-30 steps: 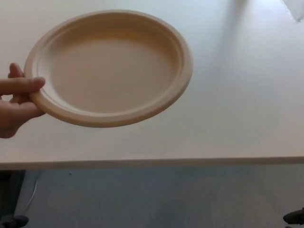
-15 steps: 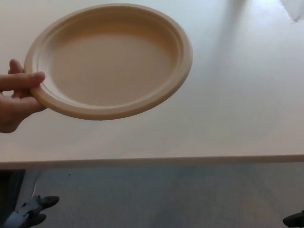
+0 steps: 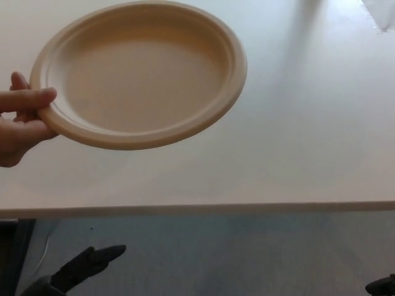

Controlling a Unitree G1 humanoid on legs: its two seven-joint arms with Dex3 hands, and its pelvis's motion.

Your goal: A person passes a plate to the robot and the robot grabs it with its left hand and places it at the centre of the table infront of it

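A person's hand (image 3: pixel 18 126) holds a beige round plate (image 3: pixel 139 71) by its left rim, above the white table (image 3: pixel 296 154) at the upper left of the head view. The plate is tilted slightly and empty. My left hand (image 3: pixel 83 268) shows low at the bottom left, below the table's front edge and well under the plate, holding nothing with its fingers close together. Only a dark sliver of my right hand (image 3: pixel 381 285) shows at the bottom right corner.
The table's front edge (image 3: pixel 197 209) runs across the picture, with grey floor below it. A pale object (image 3: pixel 386 12) sits at the far right corner of the table.
My left hand has risen into view at the bottom left. The person has lifted the plate slightly up in the picture.
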